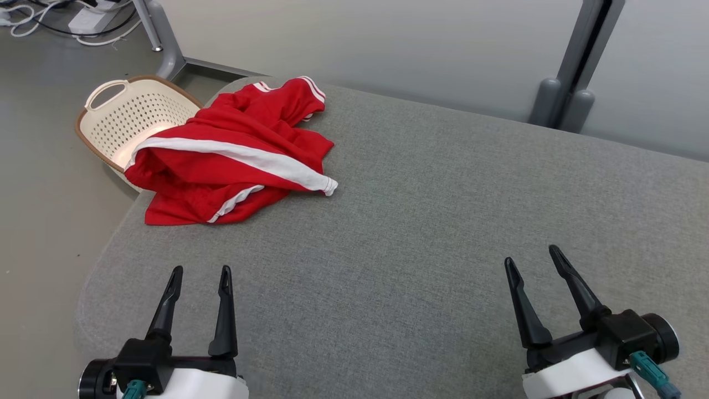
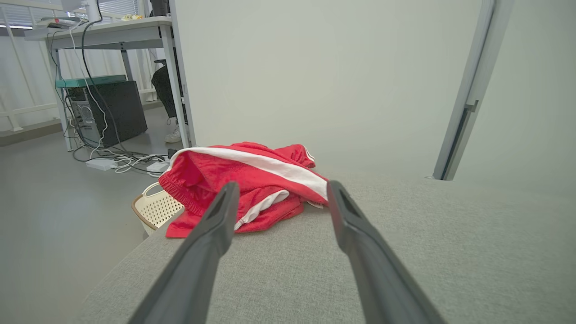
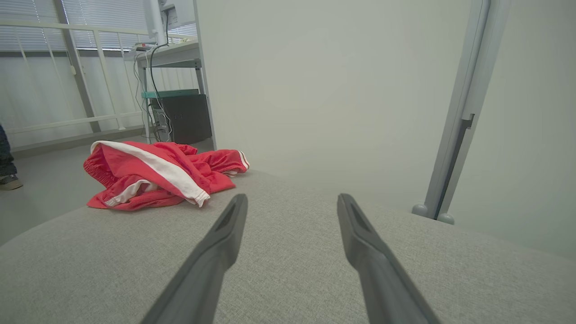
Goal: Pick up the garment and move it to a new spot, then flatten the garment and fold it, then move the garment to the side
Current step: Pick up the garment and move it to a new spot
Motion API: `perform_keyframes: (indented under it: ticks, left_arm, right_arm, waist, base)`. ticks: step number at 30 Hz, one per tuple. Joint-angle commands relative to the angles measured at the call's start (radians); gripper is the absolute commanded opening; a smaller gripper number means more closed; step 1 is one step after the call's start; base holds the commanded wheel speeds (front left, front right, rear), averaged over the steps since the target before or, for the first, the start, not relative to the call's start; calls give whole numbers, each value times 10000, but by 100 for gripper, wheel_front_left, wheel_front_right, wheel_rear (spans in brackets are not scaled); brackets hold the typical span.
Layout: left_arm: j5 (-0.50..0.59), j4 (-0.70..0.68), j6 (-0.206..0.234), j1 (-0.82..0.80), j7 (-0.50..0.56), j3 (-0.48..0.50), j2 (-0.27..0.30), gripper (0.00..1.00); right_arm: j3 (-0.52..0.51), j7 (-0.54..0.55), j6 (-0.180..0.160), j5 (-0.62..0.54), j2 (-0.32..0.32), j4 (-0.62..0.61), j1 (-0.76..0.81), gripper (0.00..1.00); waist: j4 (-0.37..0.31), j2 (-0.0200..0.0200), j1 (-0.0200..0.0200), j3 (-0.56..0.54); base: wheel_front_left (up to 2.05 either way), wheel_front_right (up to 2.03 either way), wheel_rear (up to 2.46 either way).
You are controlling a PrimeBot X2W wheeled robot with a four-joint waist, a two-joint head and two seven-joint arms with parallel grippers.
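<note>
The garment (image 1: 232, 152) is a crumpled red piece with white stripes, heaped at the far left corner of the grey padded table (image 1: 443, 221); part of it hangs over the table's left edge. It lies ahead of my left fingers as the garment (image 2: 245, 186), and off to the left as the garment (image 3: 155, 173) in the right wrist view. My left gripper (image 1: 200, 272) stands open near the front left, well short of the cloth. At the front right my right gripper (image 1: 530, 256) is open too, nothing between its fingers.
A cream perforated basket (image 1: 130, 119) sits on the floor beside the table's far left corner, partly under the cloth. Cables and a power strip (image 1: 91, 19) lie on the floor beyond. A grey partition wall with metal posts (image 1: 576, 66) runs behind the table.
</note>
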Motion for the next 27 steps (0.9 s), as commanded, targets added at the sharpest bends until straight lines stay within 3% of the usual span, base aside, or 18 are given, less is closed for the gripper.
perform_keyframes:
  ticks: [1, 8, 14, 19, 27]
  left_arm:
    - [-11, -66, 101, -156, -3, 40, 34, 100]
    - [-237, -204, 326, -282, -3, 153, 32, 100]
    - [-105, 96, 216, -1431, -3, 542, 32, 100]
    - [358, 1380, 78, -3387, -3, 1216, 215, 100]
    - [196, 5559, 61, -7642, 671, 1775, 1178, 100]
  right_arm:
    - [10, -13, -6, -15, -122, -6, -116, 100]
    - [-52, -13, -7, 34, -313, -124, -188, 100]
    - [269, -13, -5, 47, -580, -95, -339, 100]
    - [605, -14, -7, 61, -1041, -151, -681, 100]
    - [1122, -13, -7, 98, -2042, -364, -1455, 100]
  waist:
    - [171, 0, 0, 121]
    - [241, 0, 0, 373]
    - [174, 0, 0, 975]
    - [4, 0, 0, 1685]
    - [-382, 0, 0, 3168]
  base:
    - [0, 0, 0]
    - [0, 0, 0]
    - [0, 0, 0]
    - [0, 0, 0]
    - [0, 0, 0]
